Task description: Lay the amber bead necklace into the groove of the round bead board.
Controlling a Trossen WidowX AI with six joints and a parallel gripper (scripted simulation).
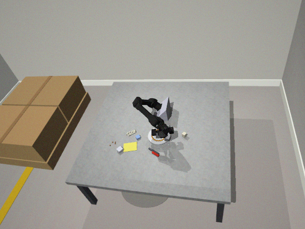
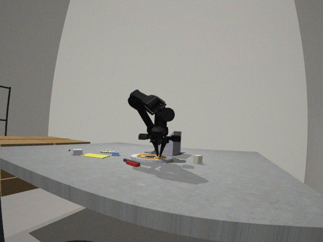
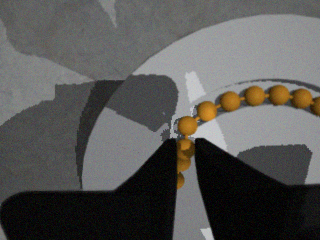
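The round bead board (image 1: 150, 140) (image 2: 135, 158) (image 3: 120, 145) is a pale disc on the table. The amber bead necklace (image 1: 157, 140) (image 2: 141, 156) (image 3: 254, 95) lies on it as a loop. In the wrist view its upper beads follow the curved groove, whose dark edge shows just outside them. Near the fingertips the chain bends sharply down and inward. My gripper (image 2: 158, 157) (image 3: 184, 147) points down at the board's right part and is shut on a bead of the necklace. The arm and fingers hide part of the loop and of the groove.
A lilac wedge block (image 1: 164, 110) (image 2: 176, 143) stands behind the board, a cream cube (image 1: 184, 134) (image 2: 197, 159) to its right. A red-and-grey tool (image 1: 155, 153) (image 2: 132, 163) lies in front. Left are a blue block (image 1: 138, 136), yellow sheet (image 1: 130, 146), white block (image 1: 119, 149) and pale bead string (image 1: 131, 132).
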